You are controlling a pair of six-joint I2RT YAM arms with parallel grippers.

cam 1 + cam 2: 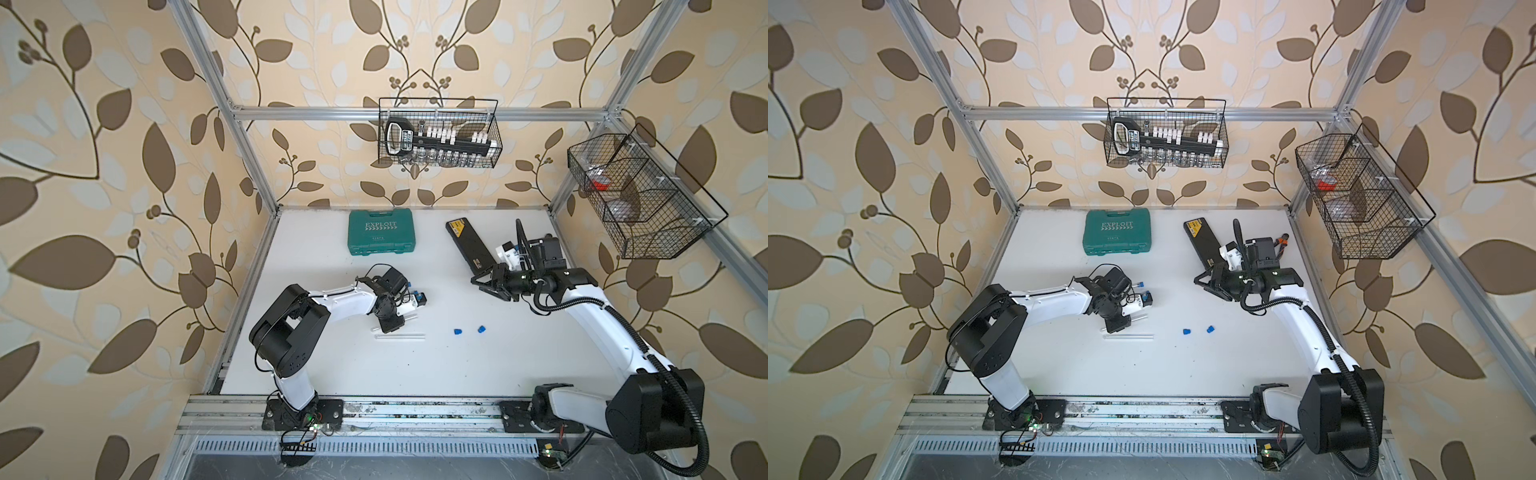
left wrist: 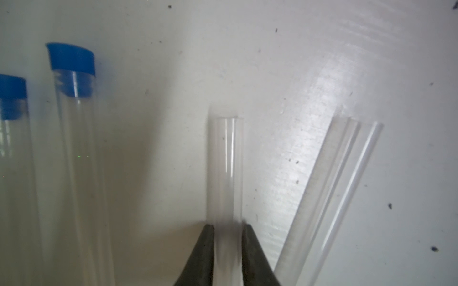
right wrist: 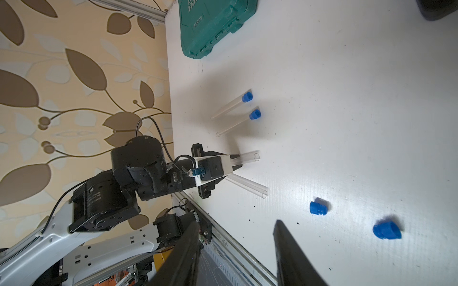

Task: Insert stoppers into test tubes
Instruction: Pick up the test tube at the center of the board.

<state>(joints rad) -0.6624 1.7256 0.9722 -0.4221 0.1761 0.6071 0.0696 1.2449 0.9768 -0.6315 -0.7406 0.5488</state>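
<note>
In the left wrist view, my left gripper (image 2: 228, 226) is shut on an open clear test tube (image 2: 225, 168) lying on the white table, its jaws against both sides. Beside it lies another open test tube (image 2: 329, 193). Two more tubes (image 2: 74, 128) carry blue stoppers (image 2: 70, 59). Both top views show the left gripper (image 1: 388, 326) pointing down over the tubes, with the free tube (image 1: 400, 336) just in front. Two loose blue stoppers (image 1: 457, 331) (image 1: 481, 328) lie mid-table. My right gripper (image 1: 482, 286) hangs open and empty above the table, apart from them (image 3: 318, 208).
A green tool case (image 1: 381, 232) and a flat black box (image 1: 469, 245) lie at the back of the table. Wire baskets hang on the back frame (image 1: 440, 133) and the right frame (image 1: 640, 195). An aluminium rail (image 1: 374, 411) runs along the front edge.
</note>
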